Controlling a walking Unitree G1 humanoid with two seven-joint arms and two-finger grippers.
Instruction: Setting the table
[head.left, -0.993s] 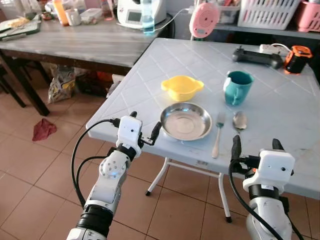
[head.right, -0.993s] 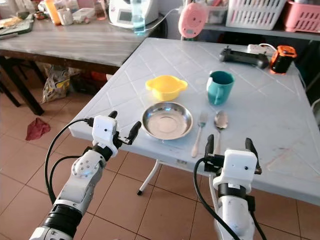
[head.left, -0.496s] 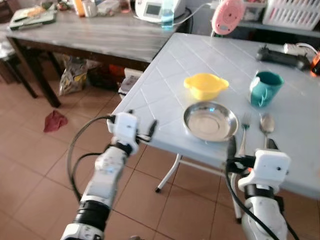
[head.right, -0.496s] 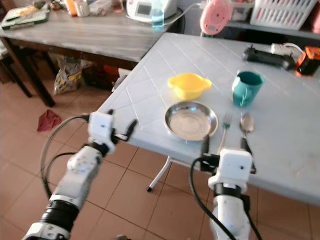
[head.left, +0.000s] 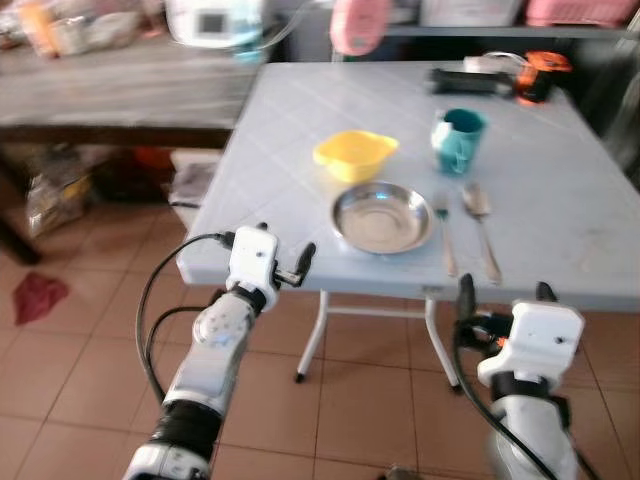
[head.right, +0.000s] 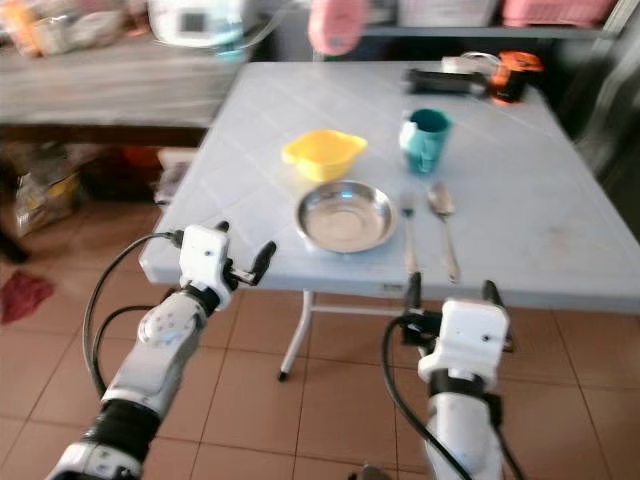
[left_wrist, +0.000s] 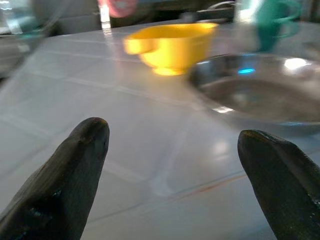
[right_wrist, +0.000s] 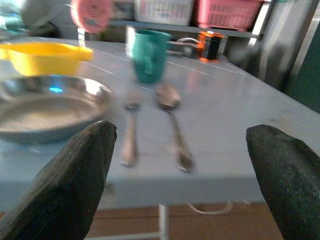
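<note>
Left eye view: the shallow round steel plate (head.left: 382, 217), judged light, stiff and slippery and best pinched at its rim, is being shown near the pale table's (head.left: 560, 190) front edge between the empty, spread left gripper (head.left: 283, 262) and right gripper (head.left: 502, 301), while the right wrist view is resolving the steel fork (right_wrist: 130, 131) and spoon (right_wrist: 172, 116) beside it.

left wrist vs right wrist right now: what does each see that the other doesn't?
Left wrist alone: bare tabletop ahead of the open left gripper.

Right wrist alone: metal fork, metal spoon, orange-and-black device and pink basket, past the open right gripper.

Shared: yellow plastic bowl, round steel plate, teal mug.
</note>
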